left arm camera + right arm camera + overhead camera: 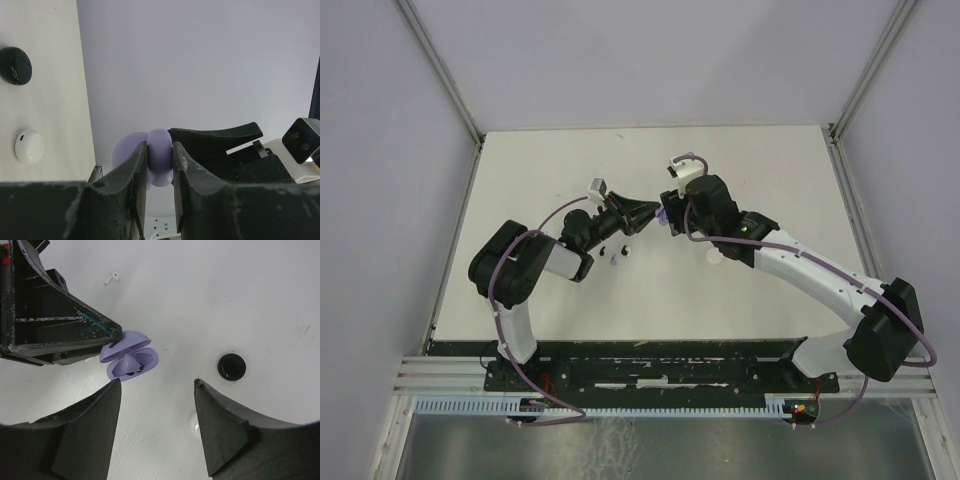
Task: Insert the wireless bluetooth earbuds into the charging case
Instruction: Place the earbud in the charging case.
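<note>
Your left gripper point(159, 159) clamps the open lilac clamshell charging case point(126, 342) above the white table's point(240, 290) middle. Your right gripper point(157, 386) gapes empty just beside it; one tiny white earbud point(111, 278) lies loose on the table.

A white surface point(760, 170) sits enclosed by plain pale grey walls point(650, 55) and metal corner struts point(438, 62), under soft, even light.

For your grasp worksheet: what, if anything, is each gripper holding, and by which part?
The left gripper pinches the open lilac charging case across one shell half. The right gripper is open, holding nothing.
</note>
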You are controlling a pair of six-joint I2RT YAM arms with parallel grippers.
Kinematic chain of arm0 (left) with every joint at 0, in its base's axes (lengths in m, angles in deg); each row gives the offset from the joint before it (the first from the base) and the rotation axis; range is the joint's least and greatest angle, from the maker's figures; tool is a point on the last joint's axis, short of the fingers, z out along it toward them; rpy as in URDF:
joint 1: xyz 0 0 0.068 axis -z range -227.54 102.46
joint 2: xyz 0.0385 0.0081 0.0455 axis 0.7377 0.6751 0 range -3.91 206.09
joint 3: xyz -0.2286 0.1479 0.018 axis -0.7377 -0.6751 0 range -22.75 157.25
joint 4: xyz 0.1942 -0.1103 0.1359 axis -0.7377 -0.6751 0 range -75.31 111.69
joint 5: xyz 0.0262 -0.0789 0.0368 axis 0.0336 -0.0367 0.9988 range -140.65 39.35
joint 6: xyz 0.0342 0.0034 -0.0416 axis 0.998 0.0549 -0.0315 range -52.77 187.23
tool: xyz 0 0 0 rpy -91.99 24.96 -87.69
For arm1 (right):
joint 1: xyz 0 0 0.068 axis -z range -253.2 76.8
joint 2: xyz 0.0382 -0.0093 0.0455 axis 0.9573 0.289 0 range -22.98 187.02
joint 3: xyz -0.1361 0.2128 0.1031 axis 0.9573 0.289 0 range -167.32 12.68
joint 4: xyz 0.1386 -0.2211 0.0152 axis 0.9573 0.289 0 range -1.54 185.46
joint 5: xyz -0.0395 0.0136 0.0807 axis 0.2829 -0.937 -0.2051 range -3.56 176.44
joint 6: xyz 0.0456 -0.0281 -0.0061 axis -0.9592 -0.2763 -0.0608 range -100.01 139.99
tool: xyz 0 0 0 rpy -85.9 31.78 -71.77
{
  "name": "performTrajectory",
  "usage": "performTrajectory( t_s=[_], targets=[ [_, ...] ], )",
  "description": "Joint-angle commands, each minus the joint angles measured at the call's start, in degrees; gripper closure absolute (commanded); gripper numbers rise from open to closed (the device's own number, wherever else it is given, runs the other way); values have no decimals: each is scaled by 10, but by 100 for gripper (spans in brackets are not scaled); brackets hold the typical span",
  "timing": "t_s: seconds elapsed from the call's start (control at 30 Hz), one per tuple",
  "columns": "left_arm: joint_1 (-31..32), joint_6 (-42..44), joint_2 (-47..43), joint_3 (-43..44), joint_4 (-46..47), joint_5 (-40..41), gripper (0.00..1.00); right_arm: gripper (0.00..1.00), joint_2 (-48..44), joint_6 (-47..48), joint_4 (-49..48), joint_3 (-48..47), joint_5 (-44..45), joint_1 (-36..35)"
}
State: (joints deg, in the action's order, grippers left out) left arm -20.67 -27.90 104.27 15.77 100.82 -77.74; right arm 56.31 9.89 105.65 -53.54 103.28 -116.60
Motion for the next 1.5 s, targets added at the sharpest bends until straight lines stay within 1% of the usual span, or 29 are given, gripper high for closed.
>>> performTrajectory(
  t_s=[0.0, 0.47, 1.03, 1.47],
  targets=[
    [3, 18, -15, 13, 16, 4, 97, 32, 7, -4, -25, -27, -14, 1],
    [9, 18, -14, 11, 16, 2, 97, 32, 23, -6, -35, -32, -17, 1],
    [12, 21, -20, -3, 18, 3, 97, 32, 30, -11, -40, -33, 18, 2],
    [12, 19, -24, -15, 26, 5, 97, 32, 36, -16, -41, -32, 27, 4]
  ],
)
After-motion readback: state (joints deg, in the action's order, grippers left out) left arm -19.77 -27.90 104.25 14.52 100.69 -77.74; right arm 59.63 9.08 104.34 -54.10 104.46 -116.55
